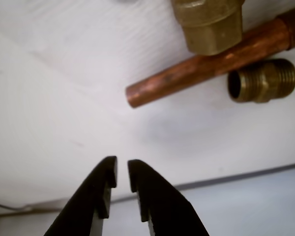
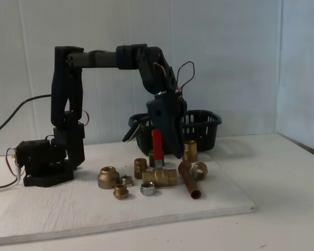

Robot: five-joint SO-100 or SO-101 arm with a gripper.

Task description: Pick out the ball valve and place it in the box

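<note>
Fixed view: the slotted black box (image 2: 204, 128) is being half hidden behind the arm, at the back edge of the white board (image 2: 68, 209). The valve (image 2: 159, 177) is being shown lying on the board, its red lever (image 2: 157, 141) standing upright, its top being overlapped by the gripper (image 2: 179, 149). Open board is being left at the front. In the wrist view the black fingers (image 1: 101, 189) are being held nearly together, clamped on nothing, with a copper tube (image 1: 211, 64) and a brass coupling (image 1: 262, 80) beyond; another brass piece is being cut off by the top edge.
</note>
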